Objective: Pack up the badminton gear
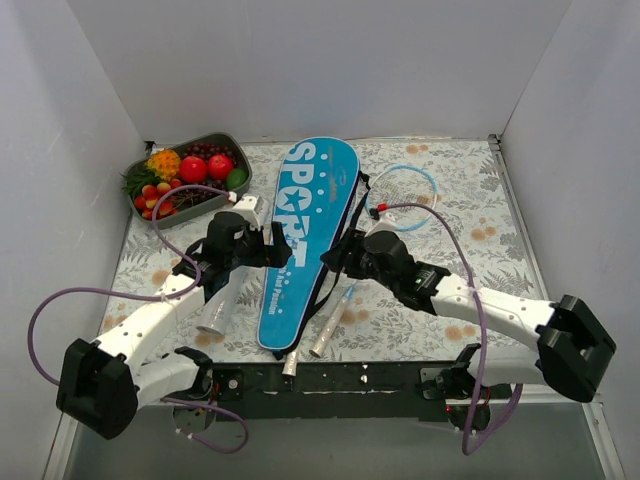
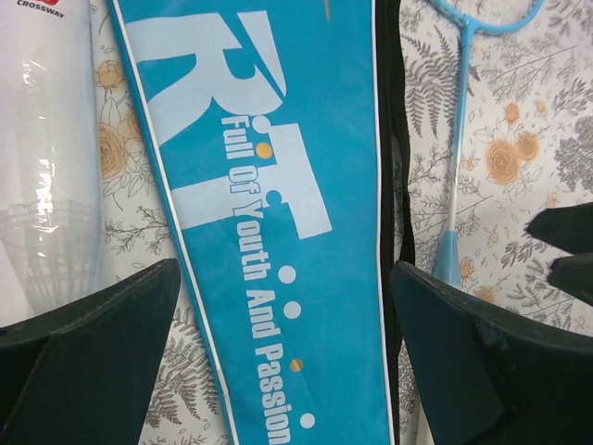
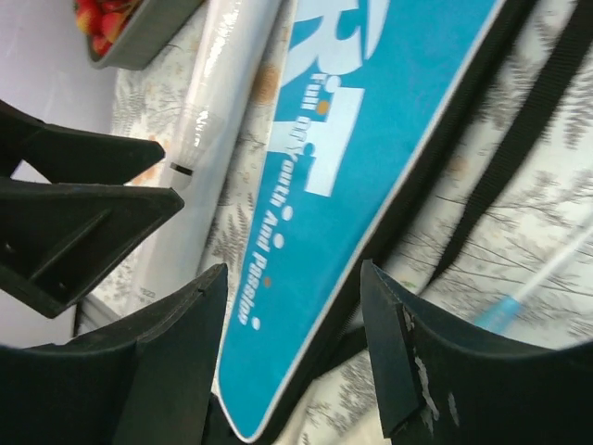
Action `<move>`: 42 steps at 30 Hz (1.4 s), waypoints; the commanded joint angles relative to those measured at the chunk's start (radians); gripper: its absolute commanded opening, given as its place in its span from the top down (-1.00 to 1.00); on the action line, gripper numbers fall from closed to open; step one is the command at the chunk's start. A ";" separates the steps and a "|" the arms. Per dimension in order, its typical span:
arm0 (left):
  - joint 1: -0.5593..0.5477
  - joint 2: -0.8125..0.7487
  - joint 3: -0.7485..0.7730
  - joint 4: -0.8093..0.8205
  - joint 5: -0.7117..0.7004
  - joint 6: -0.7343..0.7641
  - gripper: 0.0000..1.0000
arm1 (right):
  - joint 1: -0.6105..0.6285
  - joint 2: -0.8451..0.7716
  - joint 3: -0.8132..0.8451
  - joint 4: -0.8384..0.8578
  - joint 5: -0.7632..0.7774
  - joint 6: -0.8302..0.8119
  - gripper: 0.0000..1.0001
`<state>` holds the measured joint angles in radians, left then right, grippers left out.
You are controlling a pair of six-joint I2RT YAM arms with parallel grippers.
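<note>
The blue "SPORT" bag [image 1: 305, 225] lies lengthwise mid-table, its black strap [image 1: 348, 225] along its right side. A silvery handle [image 1: 290, 365] sticks out of its near end. A light-blue racket [image 1: 405, 190] lies right of the bag, its handle [image 1: 322, 340] near the front. The white shuttlecock tube [image 1: 215, 310] lies left of the bag. My left gripper [image 1: 273, 250] is open and empty above the bag [image 2: 278, 185], fingers either side. My right gripper [image 1: 340, 258] is open and empty over the bag's right edge [image 3: 371, 120]. The tube also shows in both wrist views [image 2: 46, 158] [image 3: 218, 102].
A grey tray [image 1: 205, 207] of colourful fruit stands at the back left, also in the right wrist view [image 3: 139, 42]. White walls close the table on three sides. The two grippers face each other closely across the bag; the right one's fingers [image 2: 567, 246] show in the left wrist view.
</note>
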<state>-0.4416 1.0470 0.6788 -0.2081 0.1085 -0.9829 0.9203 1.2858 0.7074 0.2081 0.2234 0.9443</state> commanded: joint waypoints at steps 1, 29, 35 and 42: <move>-0.074 0.053 0.085 -0.074 -0.071 0.032 -0.96 | 0.000 -0.103 0.035 -0.338 0.123 -0.110 -0.32; -0.704 0.561 0.349 -0.436 -0.882 -0.208 -0.96 | 0.000 -0.531 -0.226 -0.493 0.108 -0.197 -0.28; -0.704 0.452 0.369 -0.399 -0.767 -0.174 -0.96 | 0.000 -0.526 -0.210 -0.509 0.110 -0.219 -0.27; -0.704 0.424 0.360 -0.402 -0.730 -0.155 -0.96 | 0.000 -0.500 -0.207 -0.492 0.099 -0.217 -0.26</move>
<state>-1.1423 1.4914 1.0142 -0.6121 -0.6331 -1.1496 0.9203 0.7784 0.4862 -0.2977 0.3275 0.7383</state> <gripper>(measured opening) 0.981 0.632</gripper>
